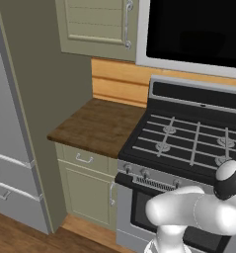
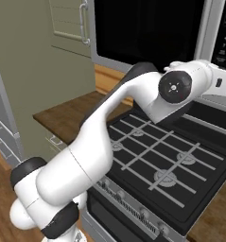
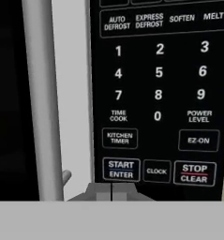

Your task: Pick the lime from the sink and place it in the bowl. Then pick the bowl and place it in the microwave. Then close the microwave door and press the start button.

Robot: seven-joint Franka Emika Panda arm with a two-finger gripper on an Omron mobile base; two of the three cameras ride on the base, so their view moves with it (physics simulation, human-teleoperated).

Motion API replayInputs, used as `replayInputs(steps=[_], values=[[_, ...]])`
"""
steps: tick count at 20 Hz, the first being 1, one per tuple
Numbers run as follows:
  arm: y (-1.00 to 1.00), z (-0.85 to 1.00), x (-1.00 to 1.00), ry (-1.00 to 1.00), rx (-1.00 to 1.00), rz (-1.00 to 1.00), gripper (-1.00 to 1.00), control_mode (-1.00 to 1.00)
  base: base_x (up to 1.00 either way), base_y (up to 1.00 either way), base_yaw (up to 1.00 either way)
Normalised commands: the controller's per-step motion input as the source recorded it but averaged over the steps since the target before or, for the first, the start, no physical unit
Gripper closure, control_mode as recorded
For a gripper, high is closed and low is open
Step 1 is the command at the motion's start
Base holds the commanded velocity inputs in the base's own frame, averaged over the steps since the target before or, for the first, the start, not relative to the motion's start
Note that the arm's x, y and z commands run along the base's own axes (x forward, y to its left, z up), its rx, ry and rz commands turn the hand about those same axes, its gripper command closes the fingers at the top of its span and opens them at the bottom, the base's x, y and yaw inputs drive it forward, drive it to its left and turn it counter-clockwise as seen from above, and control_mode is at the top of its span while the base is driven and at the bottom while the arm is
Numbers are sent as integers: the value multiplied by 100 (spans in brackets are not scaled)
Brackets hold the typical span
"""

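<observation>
- gripper [image 3: 111, 191]: clenched on nothing, the two fingertips pressed together at the bottom of the hand view, just below the keypad
- start button [image 3: 121, 169]: bottom-left key of the control panel [image 3: 158, 93], marked start / enter; the fingertips sit directly under it and slightly to its left edge
- neighbouring keys: clock [image 3: 156, 171] just beside it, stop / clear [image 3: 194, 173] at the bottom right corner; both to be avoided
- microwave door [image 2: 147, 33]: black glass shut flush against the casing, its grey handle [image 3: 41, 98] upright along the panel's left side
- microwave [image 1: 193, 34]: mounted above the oven range [image 1: 188, 143]; bowl and lime judged to be inside, hidden behind the glass
- step in hand: the final press; judged best done by raising the closed tips onto the centre of the start key, then pushing straight in, square to the panel, without sliding right toward clock
</observation>
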Motion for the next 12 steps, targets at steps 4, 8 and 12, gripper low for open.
replayInputs(steps=[4,8,12], values=[[-6,-4,22,0,0,0,100,-100,0,0,0],[-19,0,22,0,0,0,100,-100,0,0,0],[-16,-1,16,0,0,0,100,-100,0,0,0]])
